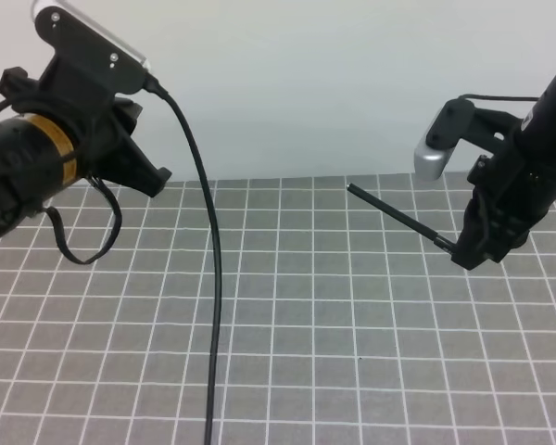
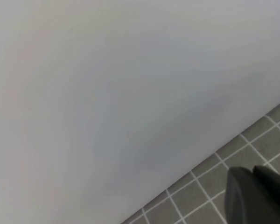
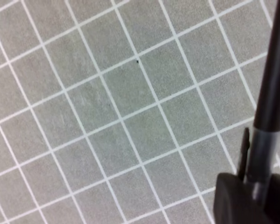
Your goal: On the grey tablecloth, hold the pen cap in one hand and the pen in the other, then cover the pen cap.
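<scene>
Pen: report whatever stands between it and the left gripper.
The pen, clamped in the right gripper, points its free end toward the left gripper. In the exterior view only the black cable hanging from the left arm crosses the gap between them; nothing else shows above the grey tablecloth there.

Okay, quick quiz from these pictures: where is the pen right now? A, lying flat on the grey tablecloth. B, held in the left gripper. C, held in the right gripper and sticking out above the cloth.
C: the pen juts from the right gripper, slanting up and left above the grey tablecloth.
</scene>
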Robot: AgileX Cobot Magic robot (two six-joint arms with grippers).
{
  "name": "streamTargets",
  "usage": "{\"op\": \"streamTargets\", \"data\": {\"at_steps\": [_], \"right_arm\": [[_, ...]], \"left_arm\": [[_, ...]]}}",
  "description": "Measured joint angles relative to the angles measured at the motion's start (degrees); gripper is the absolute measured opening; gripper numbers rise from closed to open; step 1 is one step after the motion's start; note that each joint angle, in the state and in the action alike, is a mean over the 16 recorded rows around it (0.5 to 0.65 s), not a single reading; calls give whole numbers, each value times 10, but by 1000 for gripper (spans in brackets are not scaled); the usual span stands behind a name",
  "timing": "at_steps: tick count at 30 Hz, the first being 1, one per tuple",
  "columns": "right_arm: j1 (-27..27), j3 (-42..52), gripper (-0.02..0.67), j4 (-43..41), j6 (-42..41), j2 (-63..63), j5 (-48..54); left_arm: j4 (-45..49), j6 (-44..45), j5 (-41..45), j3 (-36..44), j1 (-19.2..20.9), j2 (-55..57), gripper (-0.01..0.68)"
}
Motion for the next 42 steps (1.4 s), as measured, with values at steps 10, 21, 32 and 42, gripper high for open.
{"op": "streamTargets", "data": {"at_steps": [10,21,32,42], "right_arm": [[0,0,24,1,3,0,5],[1,0,24,-19,32,17,6],[1,0,23,-82,72,58,-3],[2,0,22,-98,14,96,-17]], "left_arm": [[0,-122,37,0,7,0,286],[-3,-196,157,0,9,-6,460],[-5,-196,208,0,53,-65,465],[-5,-196,206,0,136,-156,467]]}}
